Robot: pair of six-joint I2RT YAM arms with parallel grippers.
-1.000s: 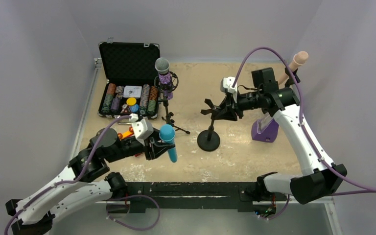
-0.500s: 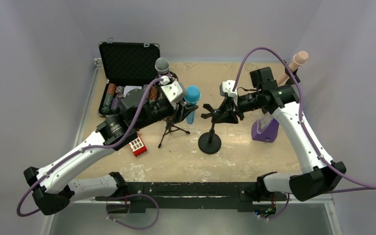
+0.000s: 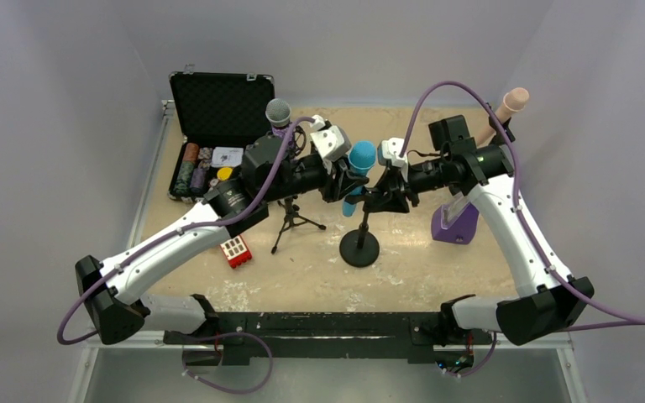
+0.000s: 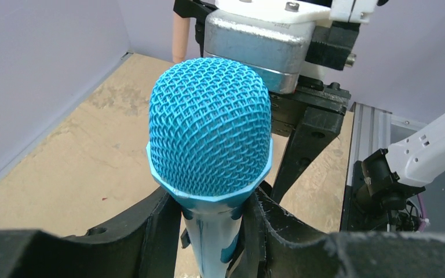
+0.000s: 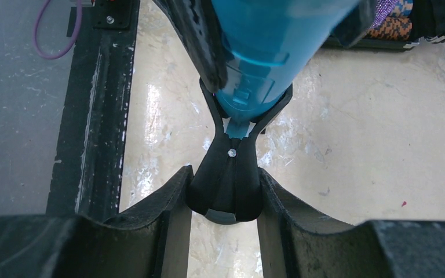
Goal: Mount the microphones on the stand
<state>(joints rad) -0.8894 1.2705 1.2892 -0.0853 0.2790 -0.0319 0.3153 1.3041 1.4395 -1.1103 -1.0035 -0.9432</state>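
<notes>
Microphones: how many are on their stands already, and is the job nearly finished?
Nearly. The purple microphone sits in the tripod stand, and the pink microphone looks clipped up at the far right. The left gripper holds the blue microphone, its handle already between the jaws of the clip that the right gripper grips on the round-base stand. Left: push it fully in and let go.
</notes>
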